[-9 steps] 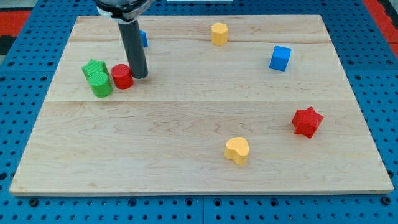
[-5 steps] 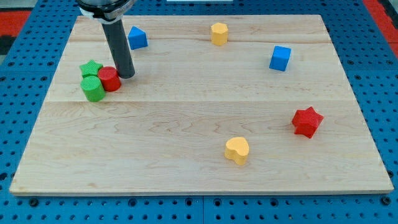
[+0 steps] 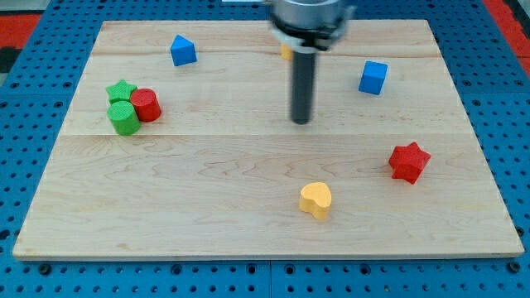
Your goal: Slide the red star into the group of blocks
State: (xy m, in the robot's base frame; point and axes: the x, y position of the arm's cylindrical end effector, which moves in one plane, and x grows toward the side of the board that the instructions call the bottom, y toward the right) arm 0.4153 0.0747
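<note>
**A:** Under everything in the camera view you have a pale wooden board (image 3: pixel 248 190) of jointed planks, lying on a blue pegboard (image 3: pixel 33 108) dotted with holes; a red patch (image 3: pixel 16 29) shows at the view's top left. Any writing?

**B:** No writing or label that you could read, on the board or the blocks.

**A:** And where is the rod?

**B:** You'll find my tip (image 3: pixel 301 122) near the board's middle, touching no block. There is no gripper on this arm, so you have nothing that clenches or releases, just the dark rod. Its upper part hides most of a yellow block (image 3: pixel 285 52) at the view's top.

**A:** The task's block?

**B:** The red star (image 3: pixel 409 161) sits alone toward the view's right, well apart from the group at the left: a green star (image 3: pixel 121 89), a green cylinder (image 3: pixel 124 118) and a red cylinder (image 3: pixel 146 104), all touching. You also have a blue block (image 3: pixel 182 50) at top left, a blue cube (image 3: pixel 373 77) at top right, and a yellow heart (image 3: pixel 315 199) near the bottom.
</note>
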